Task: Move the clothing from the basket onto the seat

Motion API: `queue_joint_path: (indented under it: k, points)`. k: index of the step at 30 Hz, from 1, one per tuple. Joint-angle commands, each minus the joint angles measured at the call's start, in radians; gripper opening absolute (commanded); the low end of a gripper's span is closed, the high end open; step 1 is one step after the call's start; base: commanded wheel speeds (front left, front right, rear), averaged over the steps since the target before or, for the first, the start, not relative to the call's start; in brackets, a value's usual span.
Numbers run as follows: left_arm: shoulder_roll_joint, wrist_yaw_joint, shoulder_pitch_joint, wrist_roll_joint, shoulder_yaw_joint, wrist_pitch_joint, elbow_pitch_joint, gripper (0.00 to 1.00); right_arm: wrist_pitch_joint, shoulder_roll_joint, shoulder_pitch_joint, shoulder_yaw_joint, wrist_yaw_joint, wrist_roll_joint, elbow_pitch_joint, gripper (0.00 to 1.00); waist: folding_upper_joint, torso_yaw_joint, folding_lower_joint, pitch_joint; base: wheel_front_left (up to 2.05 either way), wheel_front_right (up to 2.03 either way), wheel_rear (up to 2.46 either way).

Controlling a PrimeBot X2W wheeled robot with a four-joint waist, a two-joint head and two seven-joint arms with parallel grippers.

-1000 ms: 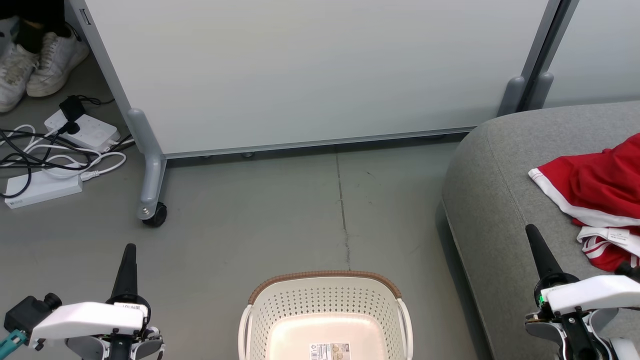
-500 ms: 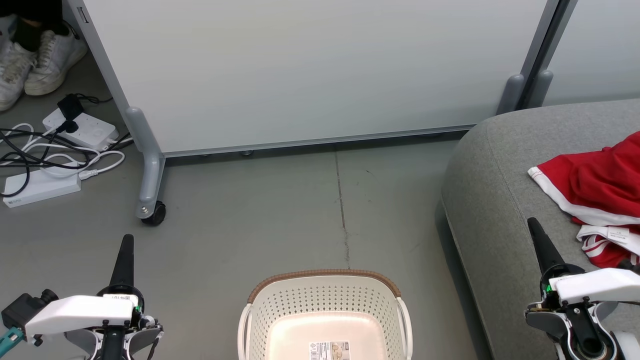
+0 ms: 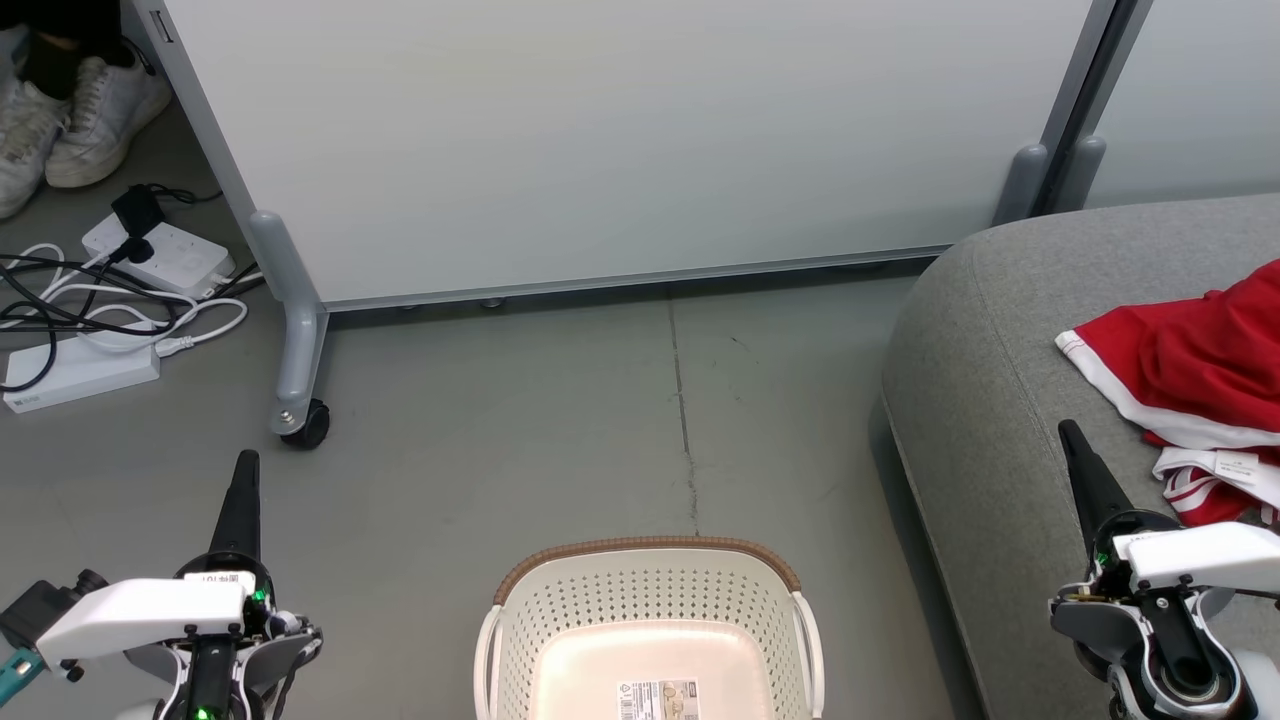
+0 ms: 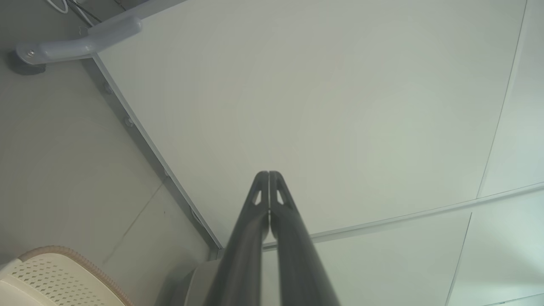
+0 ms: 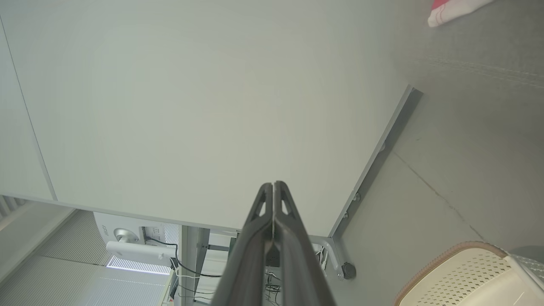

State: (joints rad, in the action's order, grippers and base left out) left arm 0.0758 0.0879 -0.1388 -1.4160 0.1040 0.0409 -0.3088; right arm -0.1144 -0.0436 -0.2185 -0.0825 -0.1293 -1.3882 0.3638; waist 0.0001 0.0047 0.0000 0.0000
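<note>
Left hand point(image 3: 246, 465) and right hand point(image 3: 1069, 437) are both closed and gripping nothing. The left wrist view shows the fingers point(image 4: 255, 221) meeting tip to tip.

We hold the hands low, one on each side of the cream-white perforated plastic basket with the brown woven-look rim point(image 3: 650, 548), tips pointing forward. We read that as a parked pose, out of the way of the work. The left hand sits over the floor, the right over the front of the seat.

The bright red clothing with white trim point(image 3: 1190, 370) lies bunched on the large grey fabric-upholstered seat point(image 3: 1000, 400), near the right hand but apart from it. It sits close to the seat's rounded corner, likely because that's the shortest reach to the basket.

The part of the basket we can see holds nothing, so we judge the transfer not yet done. The basket's near end is cut off, so we can't confirm that.

Writing:
- Paper label point(image 3: 658, 700) on the basket floor: print too small to read.
- White tag point(image 3: 1235, 465) by the clothing's red-white striped edging: unreadable.
- Small sticker point(image 3: 215, 578) on the left hand's housing: illegible.
</note>
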Motion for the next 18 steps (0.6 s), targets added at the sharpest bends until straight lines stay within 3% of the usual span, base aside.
queue_joint_path:
  k: [1, 18]
  points:
    - [0.001, 0.010, -0.029, -0.014, 0.009, 0.006, 0.001, 0.00, -0.005, -0.010, -0.023, -0.003, -0.002, -0.020, 0.000, 0.00, -0.0001, 0.000, 0.0000, 0.000, 0.00, 0.00, 0.00]
    - [-0.015, 0.033, -0.055, -0.121, 0.040, 0.039, -0.016, 0.00, -0.018, -0.011, -0.058, -0.010, -0.002, -0.143, 0.040, 0.00, -0.0001, -0.002, 0.0000, 0.006, 0.00, 0.00, 0.00]
